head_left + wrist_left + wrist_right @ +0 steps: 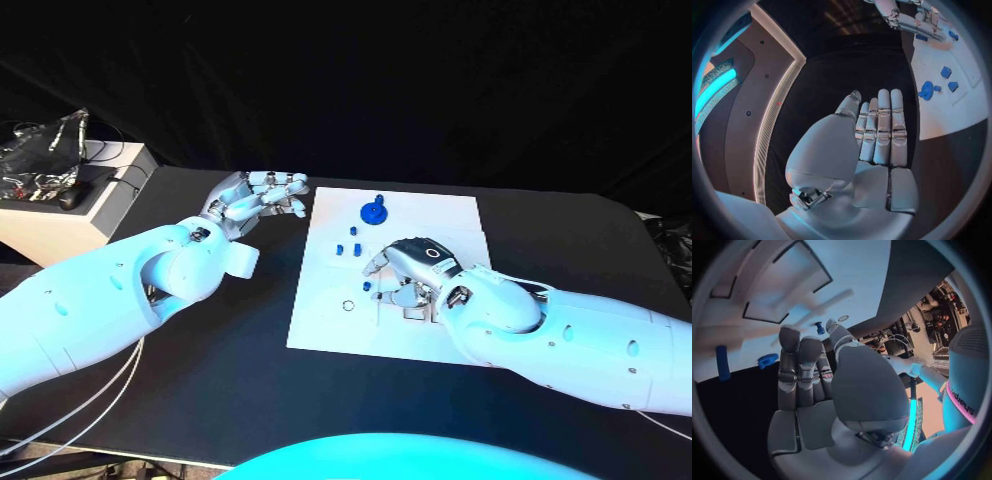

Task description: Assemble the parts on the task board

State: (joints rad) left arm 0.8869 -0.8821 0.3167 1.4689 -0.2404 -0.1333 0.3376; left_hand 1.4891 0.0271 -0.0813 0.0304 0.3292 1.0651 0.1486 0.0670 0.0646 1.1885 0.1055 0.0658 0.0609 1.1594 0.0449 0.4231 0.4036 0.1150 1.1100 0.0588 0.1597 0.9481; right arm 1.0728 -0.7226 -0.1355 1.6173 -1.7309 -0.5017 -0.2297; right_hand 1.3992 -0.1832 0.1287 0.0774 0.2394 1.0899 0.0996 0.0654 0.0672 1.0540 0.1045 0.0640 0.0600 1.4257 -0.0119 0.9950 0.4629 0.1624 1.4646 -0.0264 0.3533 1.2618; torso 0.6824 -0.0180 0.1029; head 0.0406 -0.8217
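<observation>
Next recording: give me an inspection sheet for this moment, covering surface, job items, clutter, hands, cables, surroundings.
Surface: black table, bare around the board.
Job's things: white task board at centre; blue round part and small blue parts on it.
Clutter: nothing seen on the table.
Hands: left hand beside the board's left edge, fingers partly curled, holding nothing; right hand over the board, fingers down; contact unclear.
Cables: white cables under the left arm.
Surroundings: side stand with dark equipment; black backdrop.

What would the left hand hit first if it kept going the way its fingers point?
Likely the task board: the left hand sits beside its left edge, fingers aimed toward it. Height above the table is unclear.
</observation>
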